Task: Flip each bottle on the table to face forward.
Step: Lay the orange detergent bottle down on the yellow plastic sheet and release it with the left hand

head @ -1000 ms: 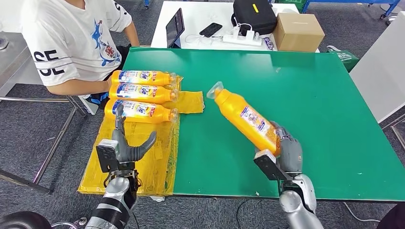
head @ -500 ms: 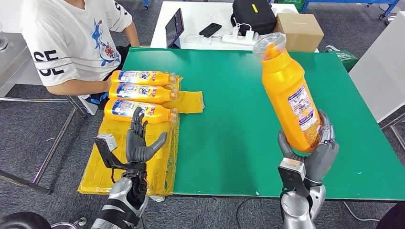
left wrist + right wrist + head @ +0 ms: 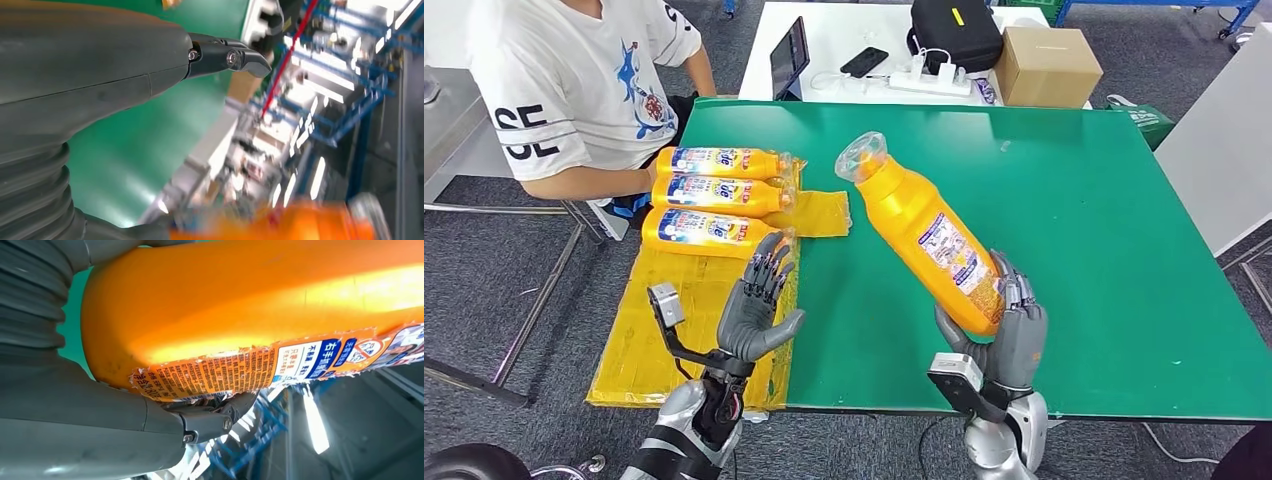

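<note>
1. From the head view I see my right hand [image 3: 1004, 335] gripping the base of an orange bottle [image 3: 924, 240] above the green table [image 3: 1104, 220]; the bottle is tilted, its clear cap up and toward the left, its printed back label facing the camera.
2. My left hand [image 3: 759, 305] is raised over the near left corner of the table, palm sideways, fingers apart and slightly curled, holding nothing.
3. Three more orange bottles [image 3: 719, 195] lie on their sides in a row on a yellow plastic sheet [image 3: 674, 320] at the table's left edge, blue labels up, caps pointing toward the table's middle.
4. A person in a white T-shirt [image 3: 574, 80] sits at the far left corner, a forearm resting next to the three bottles.
5. Beyond the green table, a white table carries a tablet [image 3: 790, 55], a phone [image 3: 865, 62], a black case [image 3: 954, 32] and a cardboard box [image 3: 1049, 65].
6. The right wrist view adds what the head view cannot resolve: the label's torn lower edge and dense small print, with a dark finger [image 3: 220, 412] pressed beneath the bottle's body.
7. The left wrist view shows the grey thumb [image 3: 240, 55] free over green tabletop, and a blurred orange shape near the frame's edge.
</note>
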Controlling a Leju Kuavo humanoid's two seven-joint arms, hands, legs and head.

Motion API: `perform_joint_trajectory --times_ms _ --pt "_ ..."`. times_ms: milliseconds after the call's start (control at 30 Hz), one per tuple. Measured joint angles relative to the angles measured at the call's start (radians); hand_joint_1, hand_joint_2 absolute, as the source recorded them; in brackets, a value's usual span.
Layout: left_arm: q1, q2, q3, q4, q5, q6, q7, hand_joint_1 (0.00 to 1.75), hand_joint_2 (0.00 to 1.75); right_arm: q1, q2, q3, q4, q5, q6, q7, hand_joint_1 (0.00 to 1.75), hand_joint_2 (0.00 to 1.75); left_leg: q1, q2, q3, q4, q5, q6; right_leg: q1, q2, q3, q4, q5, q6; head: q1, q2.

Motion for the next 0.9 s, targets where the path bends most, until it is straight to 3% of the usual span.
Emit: perform_joint_trajectory --times_ms 200,633,900 --pt "0.002 0.017 -0.03 0.006 0.047 -0.127 -0.007 0.0 1.75 -0.019 0.001 0.153 0.175 -0.114 0.028 0.0 1.75 1.75 0.0 0.0 0.0 0.0 0.0 0.0 0.0 0.0 0.0 0.0 0.0 0.0 0.0 0.0" --pt "-0.001 0.048 -0.067 0.034 0.039 -0.14 0.002 0.0 1.75 -0.094 0.025 0.351 0.472 -0.124 0.097 -0.002 1.75 1.75 0.0 0.0 0.0 0.0 0.0 0.0 0.0 0.0 -0.001 0.0 0.0 0.0 0.0 0.0" --pt "-0.001 0.058 -0.072 0.048 0.04 -0.143 0.003 0.0 1.75 -0.117 0.035 0.383 0.546 -0.121 0.105 -0.003 1.75 1.75 0.0 0.0 0.0 0.0 0.0 0.0 0.0 0.0 -0.001 0.0 0.0 0.0 0.0 0.0"
